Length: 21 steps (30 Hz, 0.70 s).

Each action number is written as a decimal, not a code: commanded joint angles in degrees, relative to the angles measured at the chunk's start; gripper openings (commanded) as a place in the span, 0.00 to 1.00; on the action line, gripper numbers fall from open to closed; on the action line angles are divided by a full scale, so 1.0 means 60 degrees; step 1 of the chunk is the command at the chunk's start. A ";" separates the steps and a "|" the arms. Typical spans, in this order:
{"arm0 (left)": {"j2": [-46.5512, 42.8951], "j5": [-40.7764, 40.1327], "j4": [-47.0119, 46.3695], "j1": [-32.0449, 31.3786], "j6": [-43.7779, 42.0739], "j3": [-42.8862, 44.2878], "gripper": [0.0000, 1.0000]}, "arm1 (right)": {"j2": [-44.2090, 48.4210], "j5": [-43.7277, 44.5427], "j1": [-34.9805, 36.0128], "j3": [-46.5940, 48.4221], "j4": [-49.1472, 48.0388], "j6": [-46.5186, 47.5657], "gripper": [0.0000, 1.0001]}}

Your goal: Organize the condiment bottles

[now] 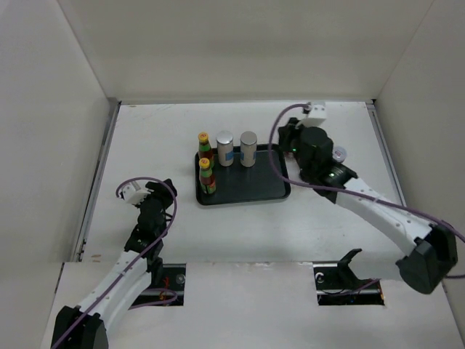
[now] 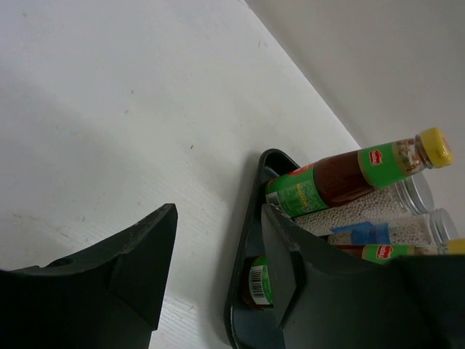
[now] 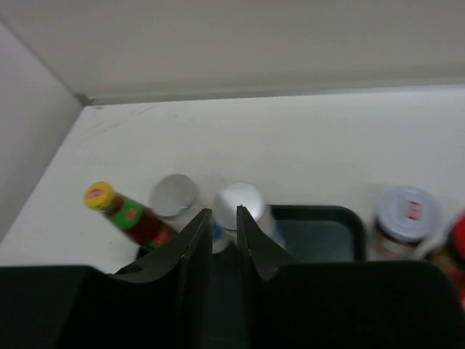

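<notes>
On the black tray [image 1: 247, 190] two yellow-capped dark sauce bottles [image 1: 204, 142] [image 1: 207, 171] stand at its left side, with two silver-lidded jars [image 1: 224, 146] [image 1: 248, 146] along its back. My right gripper [image 1: 285, 137] hovers by the tray's back right corner. In the right wrist view its jaws [image 3: 224, 212] are almost together with nothing between them, and a silver-lidded jar [image 3: 238, 203] stands just beyond the tips. My left gripper [image 1: 164, 193] rests left of the tray. It is open and empty [image 2: 218, 214], and a sauce bottle [image 2: 349, 171] shows past its right finger.
Another silver-lidded jar [image 1: 338, 154] stands off the tray, partly hidden behind the right arm. In the right wrist view a jar with a red mark on its lid [image 3: 407, 212] sits beside something red [image 3: 458, 243]. White walls enclose the table on three sides.
</notes>
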<state>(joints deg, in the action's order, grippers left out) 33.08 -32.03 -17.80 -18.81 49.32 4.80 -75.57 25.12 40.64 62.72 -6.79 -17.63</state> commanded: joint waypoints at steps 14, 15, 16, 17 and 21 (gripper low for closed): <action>0.0741 0.0006 -0.1017 -0.0212 -0.0149 -0.0023 0.50 | 0.0629 0.0751 -0.3075 -0.2280 0.2070 -0.0783 0.86; 0.0741 0.0007 -0.1017 -0.0227 -0.0149 -0.0009 0.50 | 0.0497 0.0619 -0.3177 -0.2265 0.1909 -0.0797 0.85; 0.0741 0.0007 -0.1017 -0.0241 -0.0134 -0.0009 0.50 | 0.0394 0.0487 -0.3308 -0.2250 0.1777 -0.0855 0.85; 0.0756 0.0007 -0.1017 -0.0242 -0.0105 -0.0009 0.50 | 0.0320 0.0413 -0.3382 -0.2250 0.1689 -0.0871 0.85; 0.0815 0.0079 -0.1003 -0.0242 -0.0149 0.0006 0.50 | -0.0177 0.0280 -0.3661 -0.2060 0.1571 -0.0929 0.83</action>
<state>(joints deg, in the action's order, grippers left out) 38.04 -32.05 -20.86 -19.94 48.99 4.78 -75.81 28.08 19.79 47.35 5.93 -22.50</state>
